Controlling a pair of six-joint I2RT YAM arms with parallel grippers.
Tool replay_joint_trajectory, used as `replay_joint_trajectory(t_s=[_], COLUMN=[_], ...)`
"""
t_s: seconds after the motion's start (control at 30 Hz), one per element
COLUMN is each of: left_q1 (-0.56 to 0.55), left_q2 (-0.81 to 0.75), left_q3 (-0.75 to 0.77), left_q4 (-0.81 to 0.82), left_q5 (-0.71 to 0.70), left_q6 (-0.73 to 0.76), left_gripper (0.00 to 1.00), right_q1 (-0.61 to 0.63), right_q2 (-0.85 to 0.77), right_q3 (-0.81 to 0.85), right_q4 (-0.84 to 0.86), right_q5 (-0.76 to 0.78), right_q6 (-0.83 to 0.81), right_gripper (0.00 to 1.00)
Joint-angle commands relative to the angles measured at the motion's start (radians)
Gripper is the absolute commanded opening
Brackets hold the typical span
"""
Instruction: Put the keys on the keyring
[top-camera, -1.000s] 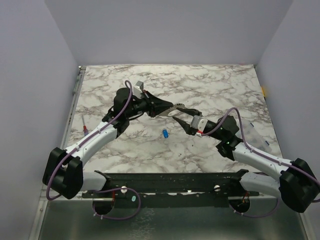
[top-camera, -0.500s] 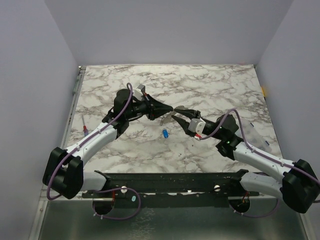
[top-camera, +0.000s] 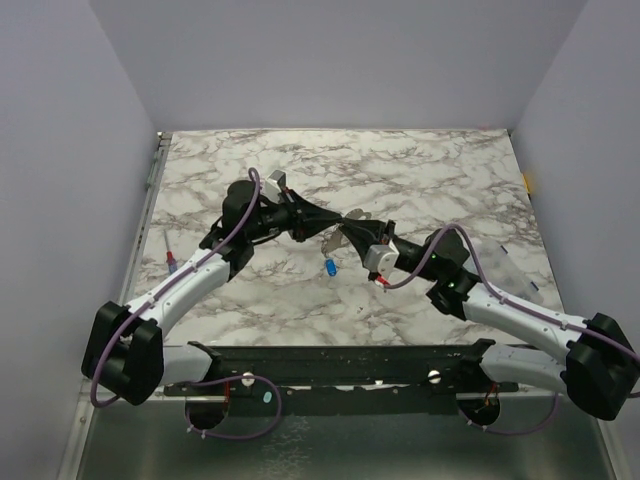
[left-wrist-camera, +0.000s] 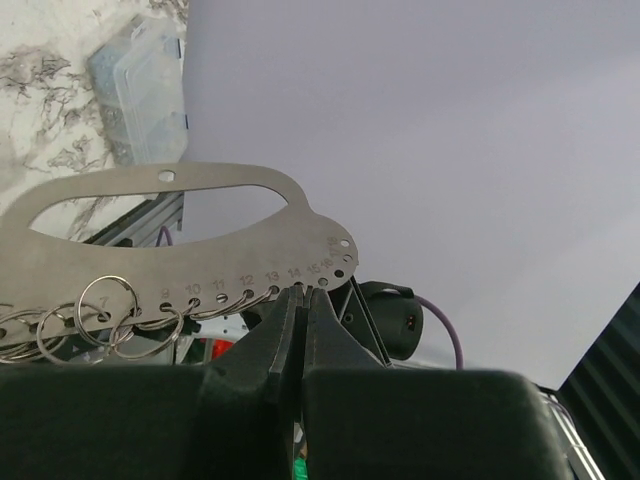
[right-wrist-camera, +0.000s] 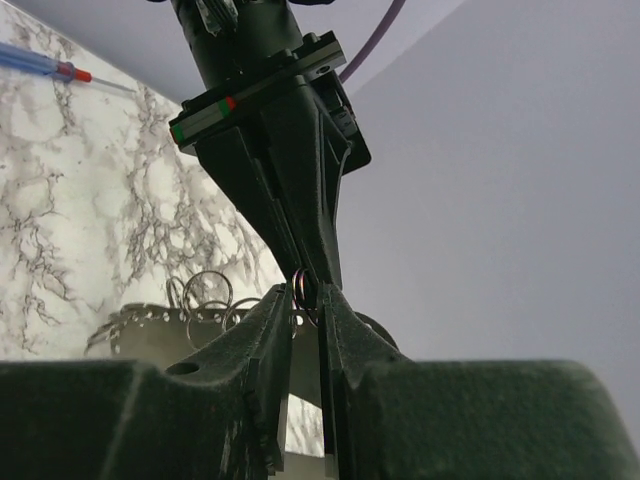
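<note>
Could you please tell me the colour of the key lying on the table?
The key is blue, clearest in the top view.

Table top: white marble with grey veining, filling the middle of the overhead view.
Walls: plain pale lilac, at the top, left and right of the frame.
Screwdriver: blue-and-red handle and a thin shaft, lying on the marble at centre left. It also shows at the upper left of the right wrist view.
Plastic box: clear, lidded, at centre right. It also shows at the upper left of the left wrist view.
Yellow item: small, at the right edge of the table; too small to identify.
Steel plate: flat, with a long oval cut-out and numbered notches along its lower edge.
Black bar: runs across the lower frame.
Metal rail: along the table's left edge.
</note>
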Motion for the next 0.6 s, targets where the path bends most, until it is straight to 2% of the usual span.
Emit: replay_joint_trajectory(t_s=[0.0, 0.13, 0.23, 0.43, 0.57], left_q1=[-0.008, -0.008, -0.008, -0.008, -0.008], left_q2=[-0.057, -0.072, -0.076, -0.082, -0.089], left_q3=[-0.012, -0.023, -0.026, -0.028, -0.035], left_q4=[0.015, 0.011, 0.009, 0.002, -0.01], left_q5=[0.059, 0.062, 0.067, 0.073, 0.046], left_q6=[-0.04, -0.043, -0.045, -0.04, -0.009], left_gripper=[0.0, 0.0, 0.0, 0.01, 0.35], right_q1=[0.016, 0.03, 0.039, 0.062, 0.062], right_q2=[0.02, 0.033, 0.045, 0.032, 0.002], right_q3=[0.019, 0.029, 0.04, 0.053, 0.062], right_q4=[-0.039, -0.06, -0.096, -0.125, -0.144], right_q5=[0.063, 0.083, 0.086, 0.105, 0.1], right_q6=[-0.064, -0.113, -0.14, -0.129, -0.072], right_gripper=[0.19, 0.12, 0.01, 0.0, 0.01])
